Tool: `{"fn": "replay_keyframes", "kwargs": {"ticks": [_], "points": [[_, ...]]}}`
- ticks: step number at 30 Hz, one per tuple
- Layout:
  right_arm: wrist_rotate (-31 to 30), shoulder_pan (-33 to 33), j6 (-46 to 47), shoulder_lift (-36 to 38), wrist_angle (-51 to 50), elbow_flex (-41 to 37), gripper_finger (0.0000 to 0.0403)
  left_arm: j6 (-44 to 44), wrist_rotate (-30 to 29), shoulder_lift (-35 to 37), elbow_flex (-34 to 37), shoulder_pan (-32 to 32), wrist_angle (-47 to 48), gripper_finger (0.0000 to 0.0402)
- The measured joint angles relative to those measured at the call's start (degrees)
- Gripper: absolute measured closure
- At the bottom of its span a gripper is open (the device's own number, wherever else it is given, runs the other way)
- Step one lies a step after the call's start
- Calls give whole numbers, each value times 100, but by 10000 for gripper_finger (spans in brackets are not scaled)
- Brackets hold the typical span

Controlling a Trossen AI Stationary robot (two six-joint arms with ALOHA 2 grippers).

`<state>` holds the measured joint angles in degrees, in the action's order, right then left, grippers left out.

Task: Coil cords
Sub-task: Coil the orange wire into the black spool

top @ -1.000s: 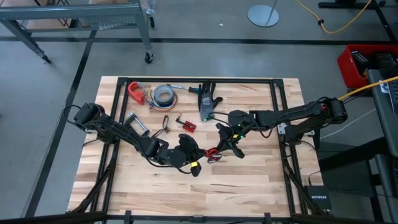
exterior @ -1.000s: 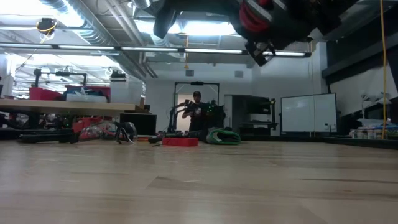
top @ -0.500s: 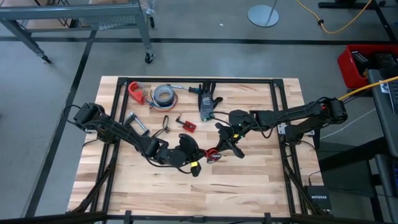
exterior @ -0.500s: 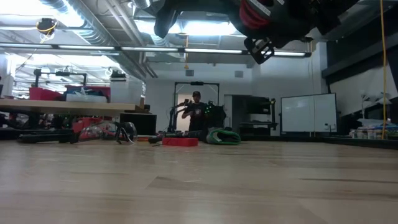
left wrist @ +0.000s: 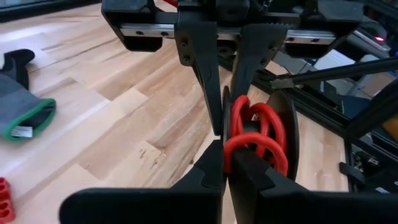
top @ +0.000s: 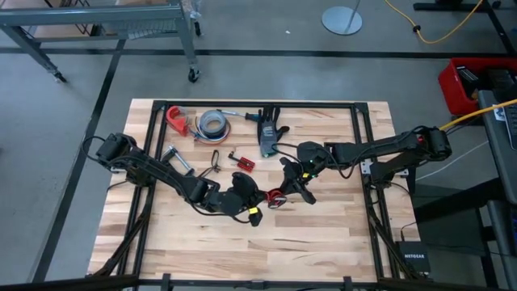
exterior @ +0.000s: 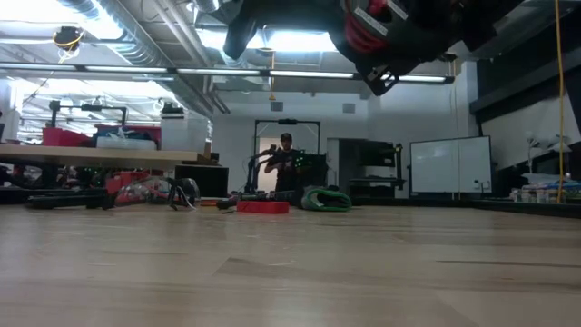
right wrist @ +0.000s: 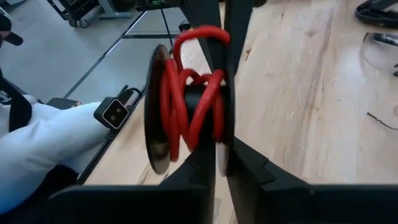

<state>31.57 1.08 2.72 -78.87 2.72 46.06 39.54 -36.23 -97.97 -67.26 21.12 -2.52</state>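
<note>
Currently I pinch red cord (left wrist: 252, 134) between both grippers, left gripper (top: 252, 212) and right gripper (top: 297, 184), near glove (top: 267, 139), keeping loops gathered.

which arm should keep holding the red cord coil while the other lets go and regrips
Probably the left. The left gripper is shut tight on the red cord, while the right gripper grips the same coil but its fingers look slightly parted.

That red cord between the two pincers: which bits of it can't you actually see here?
- High view: the red cord is tiny, mostly covered by the left pincer and right pincer.
- Low view: arms cut off by the top edge.
- Wrist views: cord ends hidden behind dark fingers; any black lead is not visible.
</note>
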Motion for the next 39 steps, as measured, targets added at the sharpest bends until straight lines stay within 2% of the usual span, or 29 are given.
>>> {"fn": "replay_keyframes", "kwargs": {"ticks": [9,20,30,34,39], "points": [[-98,-2,7,7,69,25,324,-71,-173,122,0,3,332,400],[-597,-28,16,259,-17,42,320,42,-523,713,0,108,1395,401],[-675,-162,-4,1670,-774,33,320,683,-811,1640,9,148,2834,401],[-905,-188,-9,2351,-1118,27,320,582,-999,2034,9,238,3045,401],[-1522,-186,-9,3232,-1654,22,320,545,-1181,2630,7,340,3369,401]]}}
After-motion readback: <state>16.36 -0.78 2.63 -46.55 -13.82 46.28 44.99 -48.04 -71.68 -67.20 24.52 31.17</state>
